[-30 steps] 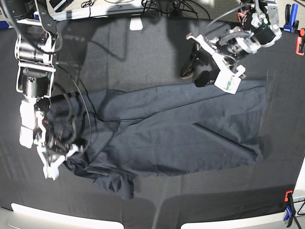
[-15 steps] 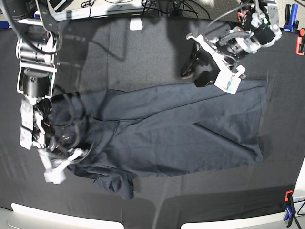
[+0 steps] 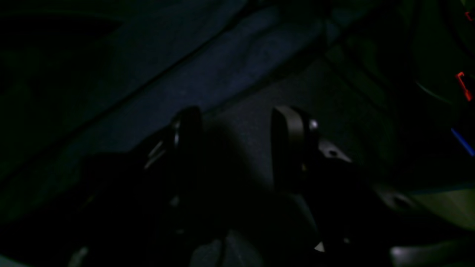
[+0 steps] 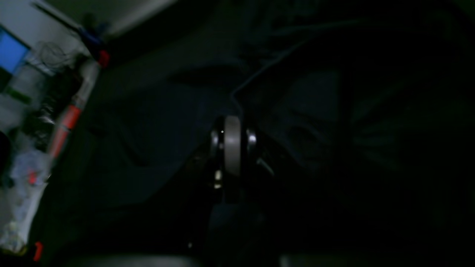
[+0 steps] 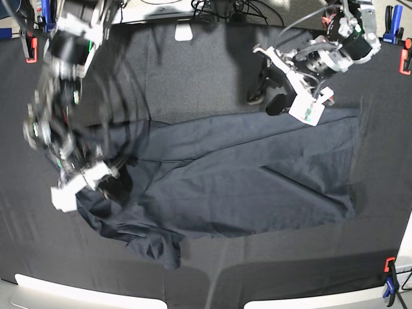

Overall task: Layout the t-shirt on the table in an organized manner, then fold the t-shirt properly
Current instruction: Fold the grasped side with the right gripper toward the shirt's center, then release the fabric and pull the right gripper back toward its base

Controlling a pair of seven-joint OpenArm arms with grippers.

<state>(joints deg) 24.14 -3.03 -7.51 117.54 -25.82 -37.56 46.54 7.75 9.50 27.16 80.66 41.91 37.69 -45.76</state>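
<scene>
1. The t-shirt (image 5: 244, 183) is lying spread across the middle of the desk (image 5: 193, 64), long axis running left to right.
2. Right part of the t-shirt is lying fairly flat with a straight right edge; one diagonal crease is running through the middle.
3. Left end is bunching up, and a folded flap is sticking out at the near-left corner.
4. Right hand (image 5: 106, 183) is sitting at the left end of the t-shirt, blurred in the base view.
5. In the right wrist view the right hand (image 4: 232, 139) is showing its fingers pressed fully together. A thin fabric ridge is running up from the tips, but the view is too dark to tell whether cloth is pinched.
6. Left hand (image 5: 267, 96) is hanging over bare desk just beyond the t-shirt's far edge, toward the right.
7. In the left wrist view the left hand (image 3: 237, 144) is standing partly open with nothing between its fingers (image 3: 285, 148); desk cloth is showing in the gap and the t-shirt edge is lying just ahead.
8. Red and blue clamps (image 5: 391, 277) are gripping the desk corners.
</scene>
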